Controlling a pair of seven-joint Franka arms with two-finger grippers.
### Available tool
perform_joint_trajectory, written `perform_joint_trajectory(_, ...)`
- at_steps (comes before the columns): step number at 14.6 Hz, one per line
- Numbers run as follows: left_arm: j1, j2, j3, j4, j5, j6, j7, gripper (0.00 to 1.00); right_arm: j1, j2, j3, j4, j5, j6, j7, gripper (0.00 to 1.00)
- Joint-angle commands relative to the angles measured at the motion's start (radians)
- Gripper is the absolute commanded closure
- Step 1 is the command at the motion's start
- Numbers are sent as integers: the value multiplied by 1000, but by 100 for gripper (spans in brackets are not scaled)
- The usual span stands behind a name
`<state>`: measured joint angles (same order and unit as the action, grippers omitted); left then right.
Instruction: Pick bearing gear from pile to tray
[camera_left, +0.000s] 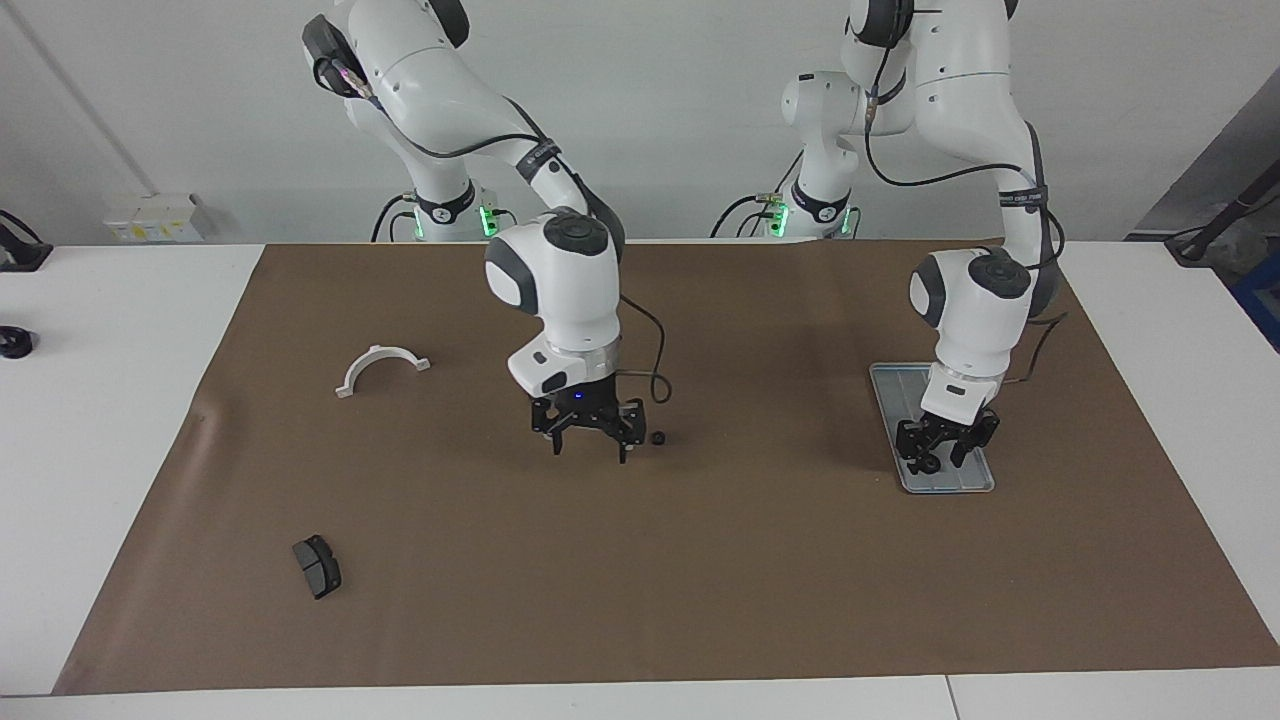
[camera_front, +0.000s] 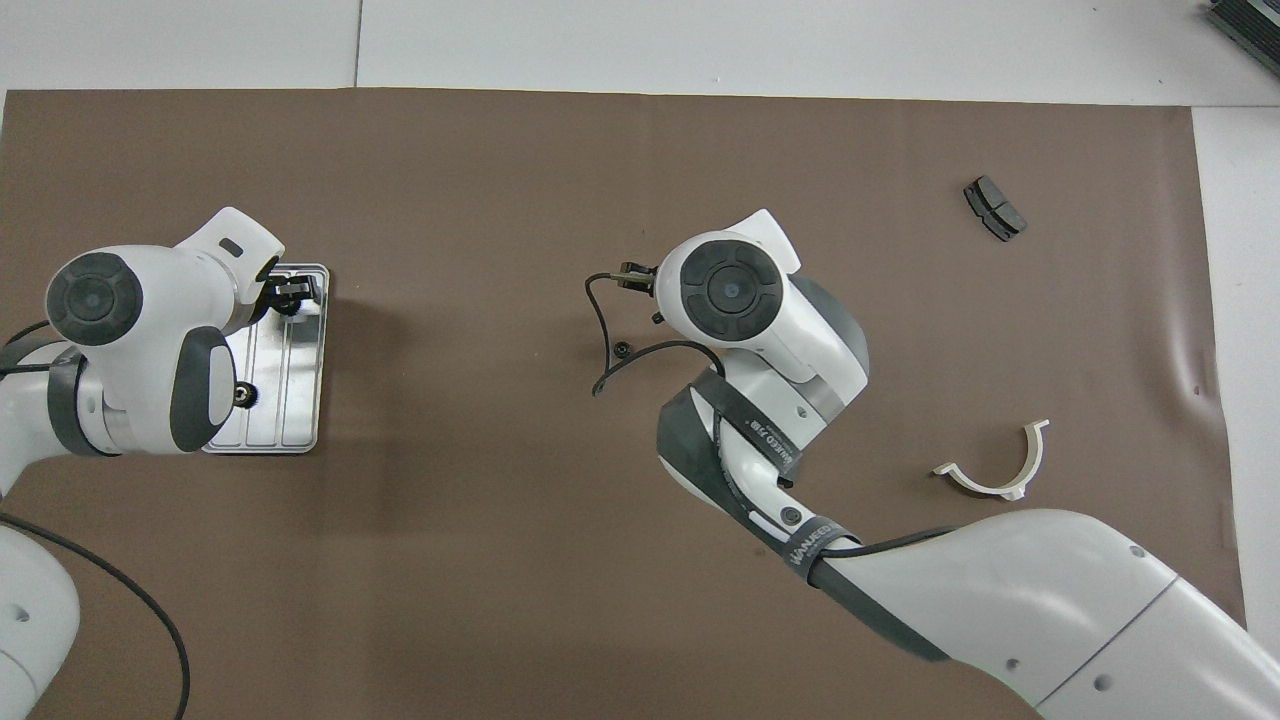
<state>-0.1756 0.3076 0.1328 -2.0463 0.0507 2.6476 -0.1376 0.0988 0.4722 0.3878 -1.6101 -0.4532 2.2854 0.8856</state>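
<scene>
black ring (camera_left: 658, 437) on mat | right end effector (camera_left: 590, 447) spread, empty | left end effector (camera_left: 938, 458) spread over tray (camera_left: 975, 482)

Silver-grey grooved tray (camera_left: 975, 482) lies flat toward the left arm's end of the brown mat, holding two small black rings (camera_front: 241, 395). Another black ring (camera_left: 658, 437) lies on the mat mid-table. White half-ring bracket (camera_left: 380, 366) and dark grey brake pad (camera_left: 317, 565) lie apart toward the right arm's end.

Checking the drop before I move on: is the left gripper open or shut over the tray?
Open. The left gripper is low over the tray, fingers spread, with a small black ring lying on the tray between them.
</scene>
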Motion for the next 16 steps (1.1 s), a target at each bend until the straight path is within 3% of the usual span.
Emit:
perform_joint_trajectory(1, -36, -77, -5, 20, -9, -110, 7, 0, -5, -75, -62, -25, 23, -38, -92, 0)
perform_joint_trajectory(4, -123, -73, -4, 106, -9, -248, 0, 0, -8, -136, -180, -25, 190, -90, -291, 0)
perform_joint_trajectory(11, -369, -24, -1, 164, -6, -255, -215, 0, -7, -309, -421, -24, 439, -306, -655, 0)
perform_joint_trajectory(13, -439, 46, -1, 234, -6, -274, -304, 0, -7, -369, -472, -25, 473, -407, -724, 0)
perform_joint_trajectory(16, -514, 86, -1, 267, -11, -290, -373, 0, -7, -440, -521, -24, 473, -535, -789, 0)
